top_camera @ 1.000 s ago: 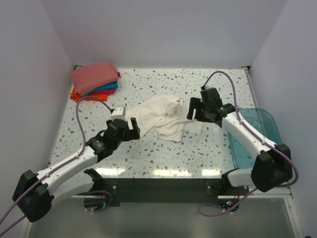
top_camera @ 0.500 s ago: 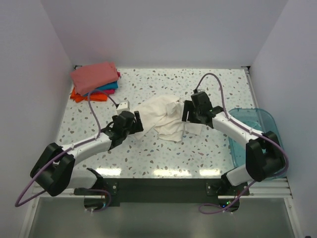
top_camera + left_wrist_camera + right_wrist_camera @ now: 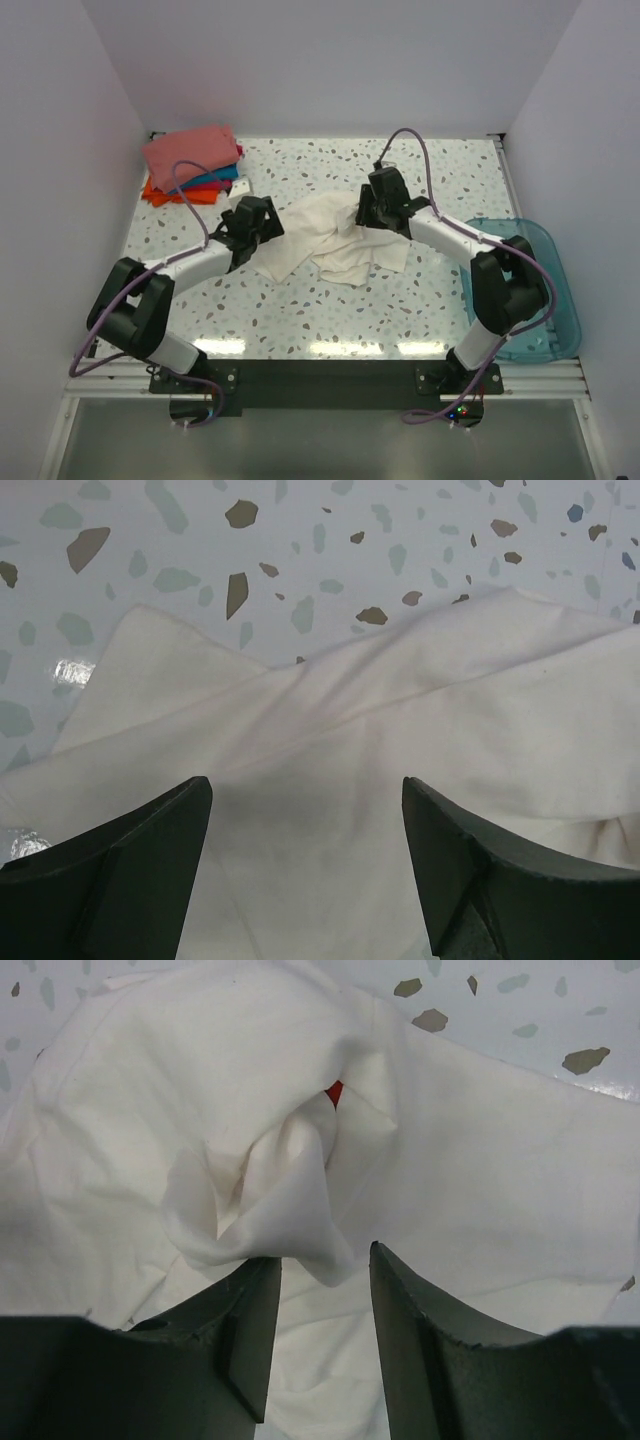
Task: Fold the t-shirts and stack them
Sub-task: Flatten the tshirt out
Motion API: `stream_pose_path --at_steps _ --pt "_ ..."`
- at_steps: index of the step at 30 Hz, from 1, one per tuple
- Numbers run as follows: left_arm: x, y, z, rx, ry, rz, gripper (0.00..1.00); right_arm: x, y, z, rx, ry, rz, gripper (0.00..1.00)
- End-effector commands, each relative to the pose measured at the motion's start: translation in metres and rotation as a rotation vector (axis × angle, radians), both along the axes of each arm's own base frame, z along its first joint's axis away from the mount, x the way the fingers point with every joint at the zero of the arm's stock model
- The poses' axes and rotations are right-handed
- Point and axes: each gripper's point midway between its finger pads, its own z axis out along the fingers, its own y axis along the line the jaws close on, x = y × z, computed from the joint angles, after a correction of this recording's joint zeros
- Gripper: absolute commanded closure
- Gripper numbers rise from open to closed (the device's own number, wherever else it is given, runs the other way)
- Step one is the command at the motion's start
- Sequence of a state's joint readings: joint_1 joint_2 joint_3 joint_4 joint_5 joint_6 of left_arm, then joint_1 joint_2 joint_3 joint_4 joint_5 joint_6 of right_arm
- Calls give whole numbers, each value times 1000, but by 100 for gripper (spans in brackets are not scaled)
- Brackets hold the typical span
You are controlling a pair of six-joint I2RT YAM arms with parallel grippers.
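Note:
A crumpled white t-shirt (image 3: 325, 240) lies mid-table, and a sliver of its red print (image 3: 334, 1092) peeks out of a crease. Folded salmon-pink, teal and orange t-shirts (image 3: 192, 162) are stacked at the far left corner. My left gripper (image 3: 262, 222) hovers over the shirt's left edge. In the left wrist view its jaws (image 3: 305, 790) stand wide open above flat white cloth (image 3: 330, 730), holding nothing. My right gripper (image 3: 372, 210) is at the shirt's far right part. Its jaws (image 3: 325, 1255) are narrowed but still apart, with a raised fold of white cloth (image 3: 290, 1210) at their tips.
A translucent teal plastic bin (image 3: 545, 300) sits at the table's right edge beside the right arm. White walls close in the table on the left, far and right sides. Speckled tabletop (image 3: 330, 310) shows in front of the shirt.
Both grippers have moved away from the bases onto the white shirt, the left one to its left edge. The right jaws have narrowed around a fold; the left jaws stay wide.

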State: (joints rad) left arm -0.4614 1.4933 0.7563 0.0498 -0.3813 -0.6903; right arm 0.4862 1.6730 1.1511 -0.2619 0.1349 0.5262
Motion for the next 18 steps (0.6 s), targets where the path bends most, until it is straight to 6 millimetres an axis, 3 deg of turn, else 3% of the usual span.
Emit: stream_pose_path --at_steps 1,10,15,18 --pt "25 8 16 30 -55 53 19 21 11 22 40 -72 -7 57" --pt "23 31 -4 53 -7 114 25 22 11 17 31 -59 -7 85" --pt "22 35 -14 47 13 109 30 22 11 18 29 -60 -5 96" --pt "23 34 -20 40 28 102 33 22 12 19 30 -59 -4 97"
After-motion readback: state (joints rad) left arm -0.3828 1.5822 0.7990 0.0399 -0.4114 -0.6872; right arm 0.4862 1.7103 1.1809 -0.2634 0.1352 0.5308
